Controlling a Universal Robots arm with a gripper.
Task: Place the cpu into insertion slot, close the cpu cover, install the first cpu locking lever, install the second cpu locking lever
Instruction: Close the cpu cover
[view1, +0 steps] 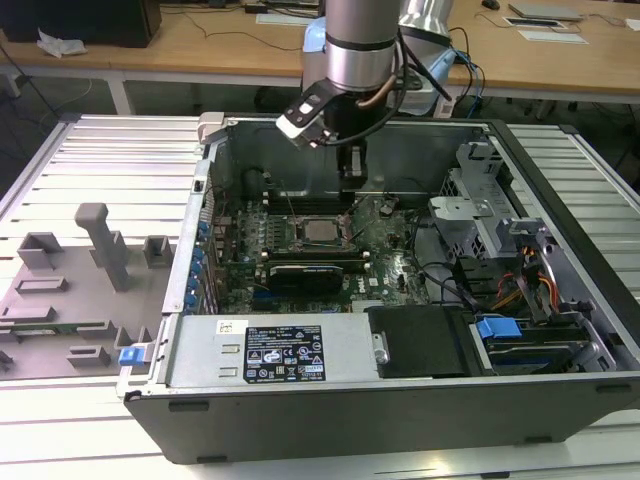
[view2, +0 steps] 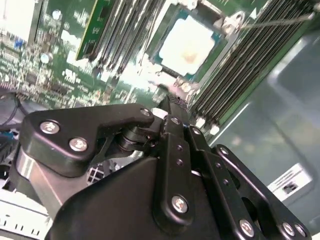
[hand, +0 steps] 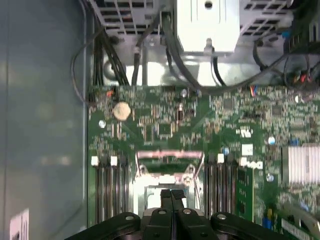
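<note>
An open computer case lies on the slatted tabletop. The claw, pinched shut and empty, hovers just beside the seated cpu. Fastening it down seems the step in hand, needing a gentle, exact push.

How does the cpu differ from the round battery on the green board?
The cpu is square; the battery is round. The cpu is larger and sits by the gripper; the battery sits farther off. Both are pale, flat, on the green board.
</note>
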